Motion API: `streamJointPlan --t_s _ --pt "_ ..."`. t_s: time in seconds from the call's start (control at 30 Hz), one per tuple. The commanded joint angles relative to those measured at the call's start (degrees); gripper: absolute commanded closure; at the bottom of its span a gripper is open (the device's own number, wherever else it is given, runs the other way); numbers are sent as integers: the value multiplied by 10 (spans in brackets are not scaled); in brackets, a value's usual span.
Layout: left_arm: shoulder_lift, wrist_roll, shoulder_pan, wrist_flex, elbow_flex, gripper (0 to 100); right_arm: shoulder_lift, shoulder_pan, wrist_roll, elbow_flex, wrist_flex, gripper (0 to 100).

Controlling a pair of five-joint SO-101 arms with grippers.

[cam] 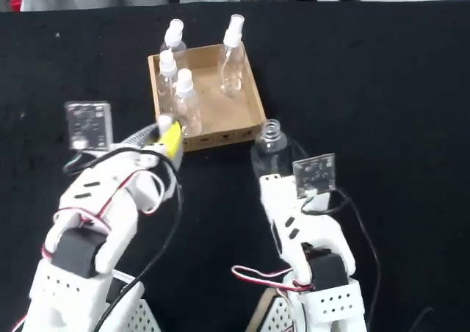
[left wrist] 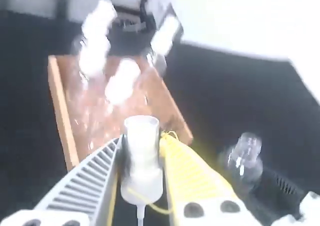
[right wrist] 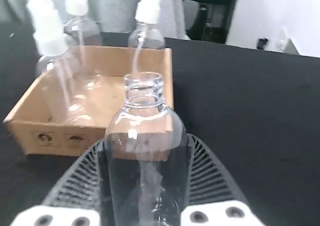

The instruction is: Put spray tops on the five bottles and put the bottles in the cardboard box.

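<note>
**One top, one bare bottle, both in hand**

Nearest, at the left: left gripper (cam: 167, 132) closed to a narrow grip on a white spray top (cam: 164, 121), clamped by its collar between the ribbed fingers (left wrist: 90, 173), head pointing toward the box, thin tube trailing back toward the wrist. Held just by the near left corner of the cardboard box (cam: 220, 137), outside it.

Nearest, at the right: right gripper (cam: 270, 176) closed around the belly of a clear bottle (cam: 270, 145), upright, neck open and bare, no top on it. Placed just in front of the box's near right corner, outside the walls. Whether standing on the black table (cam: 382, 89) or lifted off it, impossible to tell. Top and bare bottle apart, roughly level with each other along the box's front wall.

Farther back, inside the box: four clear bottles, each already topped with a white sprayer, all upright. Two close together along the left wall, near bottle (cam: 185, 97) and the one behind (cam: 168, 71). A third (cam: 174, 42) at the far left corner, foot hidden by the others. A fourth (cam: 233, 53) alone by the right wall, toward the back.
</note>
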Motion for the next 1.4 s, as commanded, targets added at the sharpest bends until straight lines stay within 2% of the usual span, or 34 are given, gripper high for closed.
streamJointPlan --t_s 0.0,0.23,0.77,1.03,1.13,1.37 --pt "-40 34 -36 -27 5 971 -57 -49 22 -45 18 987" --pt "-93 84 -87 -66 40 971 -59 -117 49 -42 45 987" --pt "-163 247 -191 -68 57 971 -60 -234 76 -5 55 987" --pt "-188 290 -219 -67 58 971 -60 -263 77 -2 60 987" --pt "-190 302 -229 -68 58 970 -60 -273 99 7 60 987" --pt "-190 301 -225 -68 58 970 -59 -280 108 7 60 988"
